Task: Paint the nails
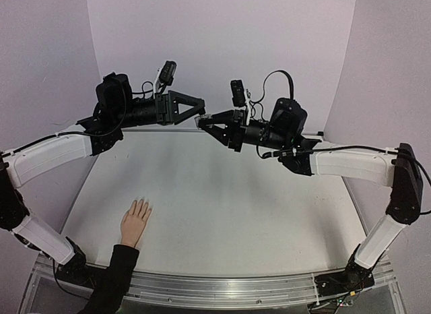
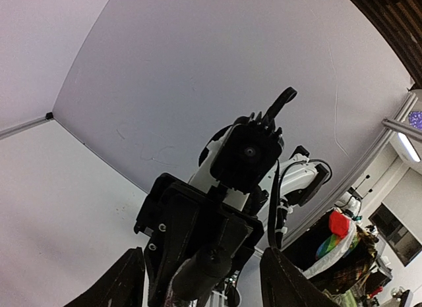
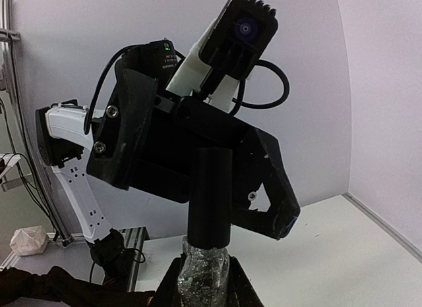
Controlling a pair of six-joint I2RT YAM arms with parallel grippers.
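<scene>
A pale peach hand [image 1: 135,220] with spread fingers and a black sleeve [image 1: 114,277] lies palm down at the table's near left. Its nails [image 1: 140,203] are too small to make out. High over the table's far middle, my right gripper [image 1: 204,122] [image 3: 204,290] is shut on a small clear glitter bottle [image 3: 206,271] with a tall black cap [image 3: 210,195]. My left gripper [image 1: 199,112] [image 2: 204,284] faces it tip to tip. Its fingers [image 2: 122,284] stand open on either side of the cap [image 2: 211,267], apart from it.
A white table [image 1: 222,193] is enclosed by white walls at the back and sides. An aluminium rail [image 1: 222,287] runs along its near edge, carrying both arm bases. Colourful clutter [image 2: 336,241] lies beyond the table's right side.
</scene>
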